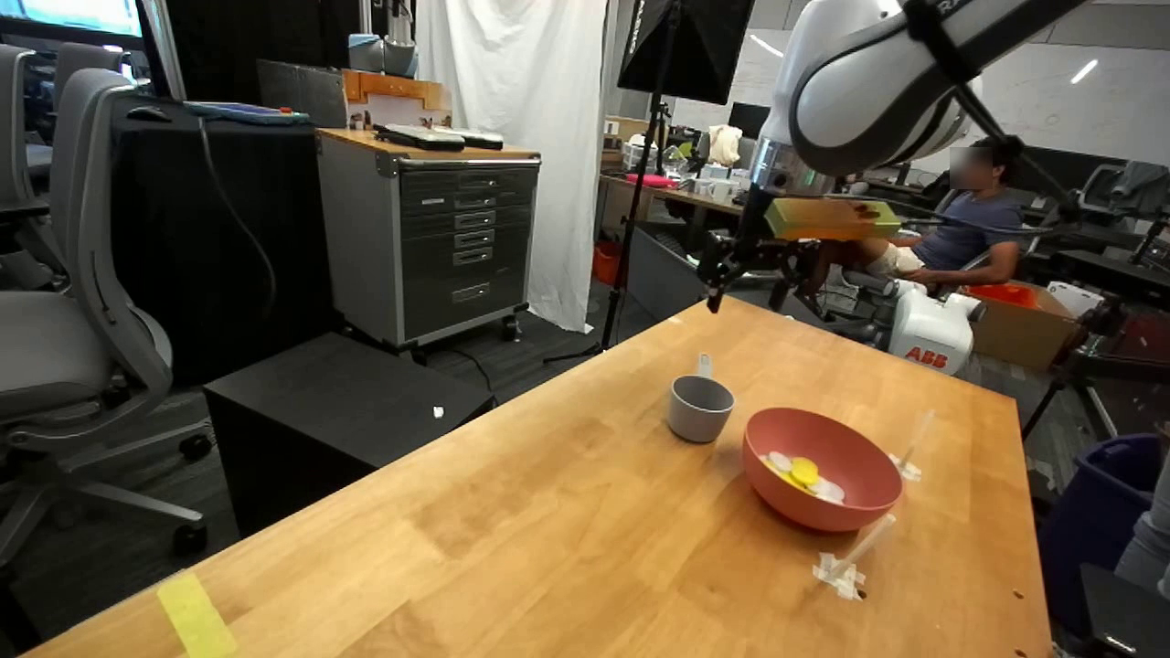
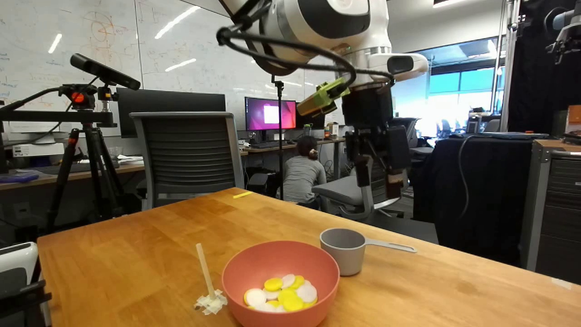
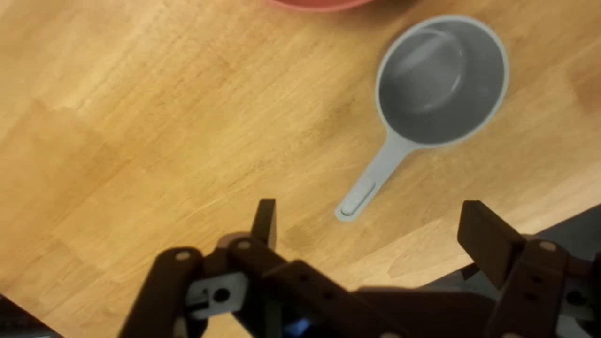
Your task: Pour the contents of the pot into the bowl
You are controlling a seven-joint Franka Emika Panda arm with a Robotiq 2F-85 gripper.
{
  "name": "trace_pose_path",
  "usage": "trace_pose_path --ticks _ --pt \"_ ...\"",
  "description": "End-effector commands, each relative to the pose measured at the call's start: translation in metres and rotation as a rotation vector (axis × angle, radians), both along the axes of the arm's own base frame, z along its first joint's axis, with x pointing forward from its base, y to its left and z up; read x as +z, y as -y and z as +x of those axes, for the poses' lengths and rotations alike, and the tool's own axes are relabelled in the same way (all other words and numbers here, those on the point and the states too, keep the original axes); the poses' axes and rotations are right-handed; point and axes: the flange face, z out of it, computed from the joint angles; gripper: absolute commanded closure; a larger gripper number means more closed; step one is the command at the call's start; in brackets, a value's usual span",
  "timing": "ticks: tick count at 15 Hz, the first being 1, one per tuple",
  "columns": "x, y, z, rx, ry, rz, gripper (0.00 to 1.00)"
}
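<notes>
The pot is a small grey cup with a long handle. It stands upright on the table in both exterior views (image 1: 700,420) (image 2: 348,260) and in the wrist view (image 3: 432,89), where its inside looks empty. The salmon-red bowl (image 1: 791,507) (image 2: 281,254) stands beside it; only its edge (image 3: 321,5) shows in the wrist view. The contents, several yellow and white discs (image 1: 804,472) (image 2: 290,299), lie in the bowl. My gripper (image 1: 746,297) (image 2: 378,184) is open and empty above the table. In the wrist view the pot's handle end lies between and beyond the fingertips (image 3: 368,206).
The wooden table (image 1: 548,503) bears everything. Thin upright sticks taped to it (image 1: 864,544) (image 1: 917,439) stand close to the bowl; a stick also shows in an exterior view (image 2: 205,270). Yellow tape (image 1: 195,617) marks a table end. A black box (image 1: 338,402) stands beside the table.
</notes>
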Motion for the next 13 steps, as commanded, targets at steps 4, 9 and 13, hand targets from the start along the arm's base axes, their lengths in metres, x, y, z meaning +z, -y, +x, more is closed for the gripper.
trace_pose_path --ticks 4,9,13 --pt "0.043 -0.012 -0.086 0.31 -0.187 -0.013 0.0" --pt "0.046 -0.006 -0.086 0.325 -0.249 -0.08 0.0" --pt "0.047 -0.007 -0.09 0.337 -0.257 -0.084 0.0"
